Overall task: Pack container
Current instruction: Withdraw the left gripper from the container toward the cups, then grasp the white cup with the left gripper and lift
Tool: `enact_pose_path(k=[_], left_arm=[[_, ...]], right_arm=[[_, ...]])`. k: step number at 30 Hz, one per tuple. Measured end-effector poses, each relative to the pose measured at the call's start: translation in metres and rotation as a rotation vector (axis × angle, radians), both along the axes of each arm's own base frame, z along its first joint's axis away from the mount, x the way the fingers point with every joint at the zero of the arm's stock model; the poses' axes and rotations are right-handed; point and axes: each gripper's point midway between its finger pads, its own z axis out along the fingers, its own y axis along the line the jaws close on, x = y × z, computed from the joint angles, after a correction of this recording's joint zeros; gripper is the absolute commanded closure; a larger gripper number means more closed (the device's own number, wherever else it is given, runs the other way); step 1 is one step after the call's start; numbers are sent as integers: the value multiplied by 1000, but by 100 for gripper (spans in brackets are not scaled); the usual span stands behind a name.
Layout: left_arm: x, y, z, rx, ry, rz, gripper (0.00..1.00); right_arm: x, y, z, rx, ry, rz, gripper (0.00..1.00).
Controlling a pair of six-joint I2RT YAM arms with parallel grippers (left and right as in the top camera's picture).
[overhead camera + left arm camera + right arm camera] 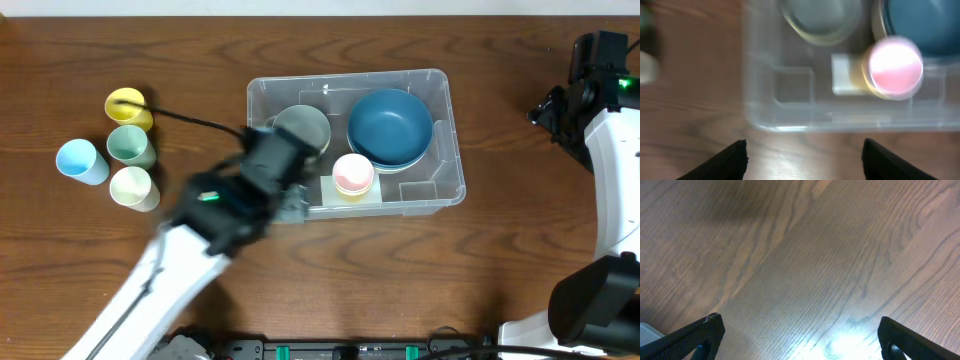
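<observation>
The clear plastic container stands at the table's middle. Inside it are a grey-green bowl, a stack of blue bowls and a pink cup nested in a yellow one. My left gripper is blurred at the container's front left corner. In the left wrist view it is open and empty over bare table, just in front of the container's front wall, with the pink cup beyond. My right gripper is open and empty over bare wood at the far right.
Several loose cups stand on the table at the left: yellow, green, light blue and cream. A black cable runs from the yellow cup's side toward my left arm. A pale label lies on the container's base.
</observation>
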Motion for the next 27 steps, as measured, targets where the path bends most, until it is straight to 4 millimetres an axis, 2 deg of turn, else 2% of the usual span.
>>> enact_pose_path(k=[2, 4, 7, 12, 16, 19, 24, 27], left_arm=[[10, 31, 16, 4, -56, 75, 21], [19, 59, 23, 22, -85, 136, 20], [36, 101, 27, 80, -122, 226, 16], [58, 160, 22, 155, -127, 362, 16], [64, 193, -1, 192, -41, 446, 16], [69, 211, -29, 208, 55, 493, 16], [74, 228, -79, 212, 218, 527, 16], [78, 232, -103, 210, 281, 531, 16]], right_arm=[[0, 0, 0, 0, 0, 0, 1], [0, 0, 0, 0, 0, 0, 1], [0, 0, 0, 0, 0, 0, 1], [0, 0, 0, 0, 0, 0, 1], [0, 0, 0, 0, 0, 0, 1], [0, 0, 0, 0, 1, 0, 1], [0, 0, 0, 0, 0, 0, 1], [0, 0, 0, 0, 0, 0, 1]])
